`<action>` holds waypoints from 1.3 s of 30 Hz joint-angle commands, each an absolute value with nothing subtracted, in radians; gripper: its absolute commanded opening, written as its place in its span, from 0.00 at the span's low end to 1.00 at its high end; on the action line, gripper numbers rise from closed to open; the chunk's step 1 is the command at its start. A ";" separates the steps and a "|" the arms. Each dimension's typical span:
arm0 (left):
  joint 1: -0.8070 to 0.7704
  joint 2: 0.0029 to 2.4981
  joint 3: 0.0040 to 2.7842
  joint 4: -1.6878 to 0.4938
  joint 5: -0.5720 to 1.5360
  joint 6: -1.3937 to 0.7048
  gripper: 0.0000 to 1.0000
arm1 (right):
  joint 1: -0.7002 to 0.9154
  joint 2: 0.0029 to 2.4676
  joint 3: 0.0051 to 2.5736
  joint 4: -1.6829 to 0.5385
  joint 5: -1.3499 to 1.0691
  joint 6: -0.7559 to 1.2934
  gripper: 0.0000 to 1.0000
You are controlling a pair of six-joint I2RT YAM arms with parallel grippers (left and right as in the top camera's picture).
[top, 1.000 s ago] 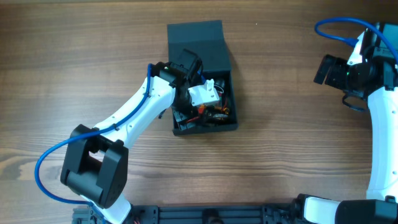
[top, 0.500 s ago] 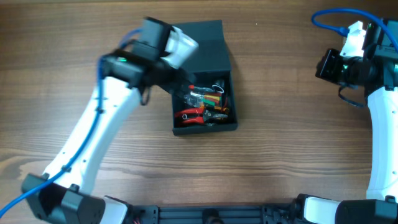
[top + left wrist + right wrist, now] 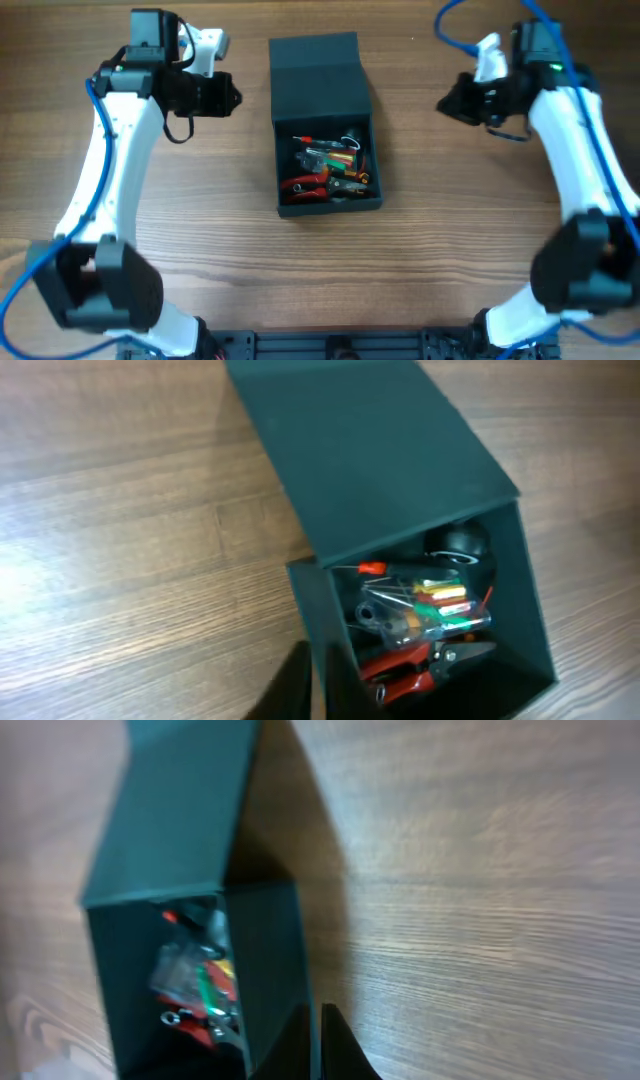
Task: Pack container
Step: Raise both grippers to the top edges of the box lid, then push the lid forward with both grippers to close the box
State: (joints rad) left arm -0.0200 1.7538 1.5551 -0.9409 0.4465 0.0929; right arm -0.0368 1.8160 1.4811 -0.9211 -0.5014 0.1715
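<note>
container [image 3: 318, 75] mid table [image 3: 450, 250], flap open toward 12 | tools [image 3: 328, 165] piled inside, so the loading looks done imo | left gripper [image 3: 228, 98] at its 10, right gripper [image 3: 447, 103] at its 2, both pinched shut, empty | todo: shut the flap

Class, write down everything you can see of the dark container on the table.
The container is a dark teal-grey, matte rectangular box, cardboard-like, resting on the wooden table. Its hinged flap lid is folded back, leaving it open. Inside lie small tools, red, orange and green among them. Nothing else touches it.
</note>
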 commanded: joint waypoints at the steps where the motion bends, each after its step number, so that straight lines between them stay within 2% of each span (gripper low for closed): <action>1: 0.024 1.865 1.558 -0.915 0.635 0.097 0.04 | -0.002 1.911 1.543 -0.916 -0.514 0.165 0.04; 9: 0.032 2.041 1.558 -0.813 0.823 0.080 0.04 | 0.020 2.094 1.713 -0.969 -0.598 0.153 0.04; 16: 0.033 2.127 1.558 -0.608 0.925 -0.080 0.04 | 0.021 2.228 1.896 -1.018 -0.672 0.161 0.04; 24: 0.066 2.160 1.558 -0.361 1.082 -0.267 0.04 | 0.014 2.339 1.967 -1.021 -0.851 0.191 0.04; 35: 0.072 2.210 1.558 -0.613 1.015 -0.092 0.04 | -0.010 2.366 1.967 -1.091 -0.755 0.157 0.04; 39: 0.071 2.270 1.558 -0.641 1.021 -0.085 0.04 | -0.007 2.366 1.967 -1.102 -0.735 0.131 0.04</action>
State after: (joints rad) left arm 0.0711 2.1979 1.5536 -0.6270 1.0153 -0.1352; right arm -0.0105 2.3508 1.9404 -1.0958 -0.7582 0.1734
